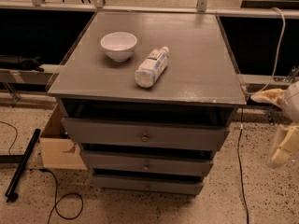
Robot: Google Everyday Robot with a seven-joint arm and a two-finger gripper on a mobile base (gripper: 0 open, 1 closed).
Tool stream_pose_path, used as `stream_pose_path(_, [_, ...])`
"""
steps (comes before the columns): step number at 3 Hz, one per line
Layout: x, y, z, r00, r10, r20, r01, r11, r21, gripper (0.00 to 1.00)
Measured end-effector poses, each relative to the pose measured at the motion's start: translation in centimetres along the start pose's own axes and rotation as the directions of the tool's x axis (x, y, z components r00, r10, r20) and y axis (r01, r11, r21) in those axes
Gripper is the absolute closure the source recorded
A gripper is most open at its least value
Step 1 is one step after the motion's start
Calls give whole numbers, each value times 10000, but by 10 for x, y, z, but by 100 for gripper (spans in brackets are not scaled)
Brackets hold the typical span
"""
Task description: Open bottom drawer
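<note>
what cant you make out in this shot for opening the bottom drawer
All in the camera view:
gripper, low at the right edge beside the cabinet: cut off by the frame, arm mostly out of view.
bottom drawer: inside hidden behind its own front; knob too small for detail.
bottle: label too small to read.
cardboard box: right part hidden behind the cabinet.
</note>
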State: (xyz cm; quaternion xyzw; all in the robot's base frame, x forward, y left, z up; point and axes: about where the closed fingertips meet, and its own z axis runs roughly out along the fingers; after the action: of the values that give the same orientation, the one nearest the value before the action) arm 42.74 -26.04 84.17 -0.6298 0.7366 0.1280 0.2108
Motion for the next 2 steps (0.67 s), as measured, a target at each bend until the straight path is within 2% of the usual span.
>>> stream_pose_path(2, [47,21,21,9938,1111,-94,-1114,9919,-603,0])
